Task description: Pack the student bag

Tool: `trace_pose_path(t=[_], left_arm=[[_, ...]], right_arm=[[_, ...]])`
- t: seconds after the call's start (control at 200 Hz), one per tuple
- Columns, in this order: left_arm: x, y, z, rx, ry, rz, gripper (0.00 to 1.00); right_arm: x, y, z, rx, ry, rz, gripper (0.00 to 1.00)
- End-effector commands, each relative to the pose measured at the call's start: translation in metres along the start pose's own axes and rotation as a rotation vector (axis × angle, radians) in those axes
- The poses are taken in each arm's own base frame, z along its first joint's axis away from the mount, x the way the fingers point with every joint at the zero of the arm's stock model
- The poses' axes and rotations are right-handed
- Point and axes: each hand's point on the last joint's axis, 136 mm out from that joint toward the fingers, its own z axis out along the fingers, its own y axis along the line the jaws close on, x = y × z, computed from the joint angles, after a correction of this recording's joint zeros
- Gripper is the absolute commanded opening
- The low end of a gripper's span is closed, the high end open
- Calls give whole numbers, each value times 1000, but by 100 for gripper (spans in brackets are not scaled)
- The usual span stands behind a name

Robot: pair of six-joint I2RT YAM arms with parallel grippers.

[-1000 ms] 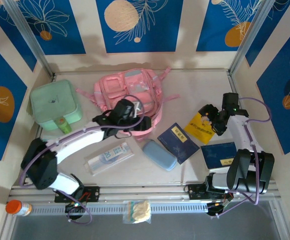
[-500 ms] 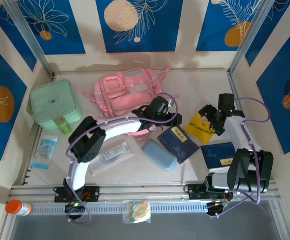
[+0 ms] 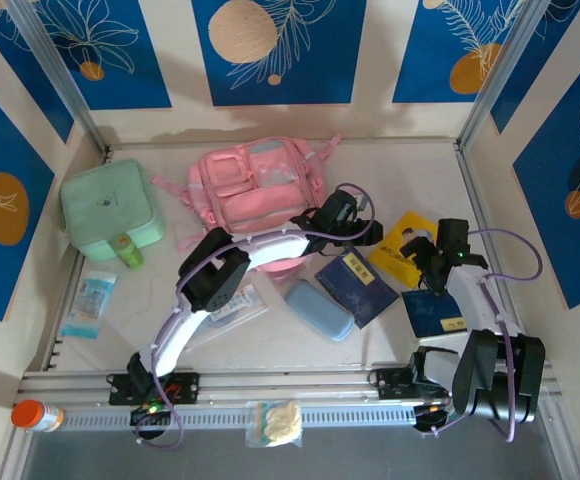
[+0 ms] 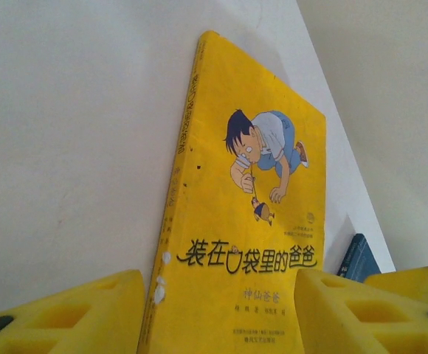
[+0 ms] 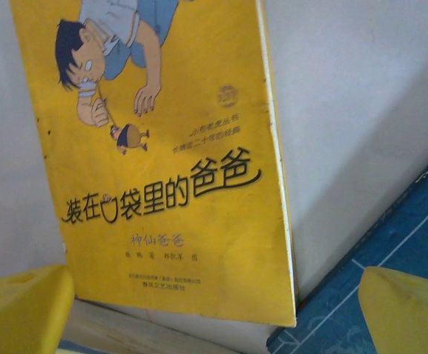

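Observation:
The student bag (image 3: pixel 258 183), pink with paler pocket panels, lies flat at the back centre of the table. To its right a yellow picture book (image 3: pixel 406 246) (image 4: pixel 251 221) (image 5: pixel 162 147) lies flat. My left gripper (image 3: pixel 366 232) (image 4: pixel 218 317) reaches across from the left. It is open, its yellow foam fingers (image 4: pixel 66 313) low on either side of the book's near end. My right gripper (image 3: pixel 427 250) (image 5: pixel 214 324) hovers over the book's right side, wide open and holding nothing, with its fingertips (image 5: pixel 409 313) over a dark blue book (image 3: pixel 436 312) (image 5: pixel 391 258).
A mint-green lidded case (image 3: pixel 110 205) and a small green bottle (image 3: pixel 128 250) stand at the left. In front lie a second dark blue book (image 3: pixel 356 285), a light blue pencil case (image 3: pixel 318 310), a clear packet (image 3: pixel 238 305) and a small pouch (image 3: pixel 88 305). An orange-capped bottle (image 3: pixel 30 413) lies by the rail.
My left arm has swung right, from over the bag to the yellow book, and its jaws have narrowed a little. The right gripper has drawn slightly nearer the table's front.

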Motion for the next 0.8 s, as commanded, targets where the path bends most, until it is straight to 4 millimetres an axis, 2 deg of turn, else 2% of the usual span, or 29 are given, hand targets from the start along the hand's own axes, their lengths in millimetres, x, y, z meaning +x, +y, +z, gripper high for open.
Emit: trace_pose_path(t=[0.0, 0.195, 0.49, 0.675, 0.795], left_arm=[[6, -8, 15, 40, 24, -22, 53], [16, -2, 31, 37, 69, -26, 47], [33, 13, 47, 13, 129, -38, 40], [42, 23, 53, -14, 161, -39, 35], [46, 32, 53, -46, 173, -34, 33]], right_arm=[[2, 3, 7, -32, 24, 31, 97], [4, 4, 20, -59, 64, 59, 89], [11, 2, 41, -46, 122, 80, 88], [14, 19, 43, -136, 147, 46, 88], [13, 35, 37, -220, 140, 1, 88]])
